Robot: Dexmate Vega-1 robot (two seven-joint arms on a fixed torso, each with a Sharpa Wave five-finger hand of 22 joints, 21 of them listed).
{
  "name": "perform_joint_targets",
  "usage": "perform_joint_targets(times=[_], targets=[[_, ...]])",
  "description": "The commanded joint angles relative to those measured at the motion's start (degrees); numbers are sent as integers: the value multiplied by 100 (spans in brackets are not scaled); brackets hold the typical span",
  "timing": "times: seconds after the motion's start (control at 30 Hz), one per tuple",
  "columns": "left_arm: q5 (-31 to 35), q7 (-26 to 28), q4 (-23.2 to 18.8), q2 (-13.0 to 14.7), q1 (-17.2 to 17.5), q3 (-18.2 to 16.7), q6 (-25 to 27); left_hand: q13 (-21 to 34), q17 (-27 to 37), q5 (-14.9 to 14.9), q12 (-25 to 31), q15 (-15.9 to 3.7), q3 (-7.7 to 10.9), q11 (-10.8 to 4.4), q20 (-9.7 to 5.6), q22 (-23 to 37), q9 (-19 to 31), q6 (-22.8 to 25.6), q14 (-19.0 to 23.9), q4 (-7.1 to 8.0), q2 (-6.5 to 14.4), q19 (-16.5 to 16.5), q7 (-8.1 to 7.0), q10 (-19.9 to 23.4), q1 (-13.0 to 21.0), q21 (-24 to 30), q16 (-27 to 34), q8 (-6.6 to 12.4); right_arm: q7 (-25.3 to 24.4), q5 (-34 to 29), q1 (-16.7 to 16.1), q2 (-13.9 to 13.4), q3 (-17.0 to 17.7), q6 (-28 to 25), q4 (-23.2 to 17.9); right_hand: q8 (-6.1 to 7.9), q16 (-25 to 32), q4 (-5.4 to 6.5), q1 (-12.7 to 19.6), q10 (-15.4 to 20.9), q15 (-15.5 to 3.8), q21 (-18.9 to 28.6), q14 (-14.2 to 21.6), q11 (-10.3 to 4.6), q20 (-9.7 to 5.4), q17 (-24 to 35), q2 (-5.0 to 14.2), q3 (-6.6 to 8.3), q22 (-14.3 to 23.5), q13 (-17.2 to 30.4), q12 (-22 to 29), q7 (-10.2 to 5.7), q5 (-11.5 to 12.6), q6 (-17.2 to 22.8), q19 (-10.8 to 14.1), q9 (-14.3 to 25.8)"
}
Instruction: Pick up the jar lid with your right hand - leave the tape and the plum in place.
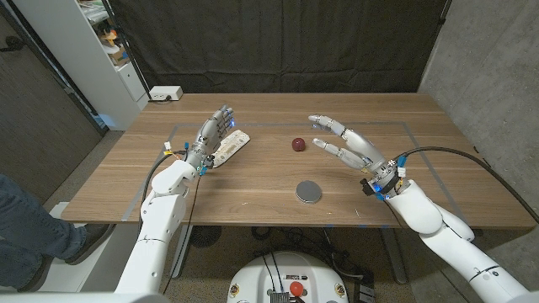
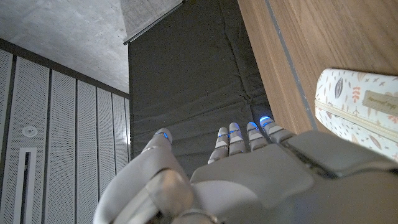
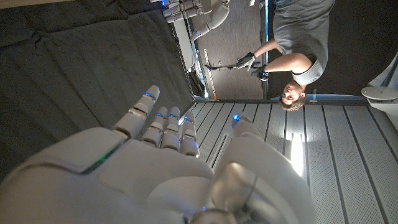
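Note:
The jar lid (image 1: 309, 192) is a flat grey disc lying on the wooden table (image 1: 253, 194) near its front edge. A small dark red plum (image 1: 298, 144) sits farther back, mid-table. The pencil case is a white zipped pouch with a leaf pattern (image 2: 357, 112), lying left of the middle. My right hand (image 1: 347, 143) hovers above the table, right of the plum and beyond the lid, fingers spread and holding nothing (image 3: 155, 174). My left hand (image 1: 210, 137) stands beside the pencil case with fingers stretched out (image 2: 249, 168), holding nothing.
A white box (image 1: 166, 93) sits at the table's back left corner, and a white shelf unit (image 1: 93, 50) stands beyond it. Blue tape lines (image 1: 404, 126) mark a rectangle on the tabletop. A person (image 3: 298, 37) shows in the right wrist view, away from the table.

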Motion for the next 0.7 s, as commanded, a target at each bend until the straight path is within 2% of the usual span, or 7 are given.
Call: perform_joint_targets(times=[0.03,0.37,0.7], targets=[[11,-17,-64,21,49,-17,45,-2,17,-2,40,40,15,10,-17,8,26,26,11,-21,61,-67,31,20,22,-5,38,11,-154,-483,-10,43,40,14,-81,40,0,-39,50,10,-25,28,39,-25,22,11,-1,20,11,-1,-6,-3,60,39,22,17],[-4,-42,13,19,13,-35,30,-2,17,-2,42,36,9,28,-5,8,27,28,13,-32,70,-68,34,24,17,-4,38,12,-533,-1384,-40,53,117,-233,-271,40,1,-53,68,15,-42,25,44,-33,31,3,20,36,11,-1,-7,-13,67,46,13,17],[-5,-59,78,27,-17,-62,18,-3,17,-2,39,46,2,31,-7,8,27,18,8,-44,76,-71,33,17,12,-4,36,7,-752,-1542,29,-126,-58,-444,-286,36,0,-101,150,16,-55,21,58,-40,36,-16,74,89,10,-2,-9,-21,77,46,1,17]])
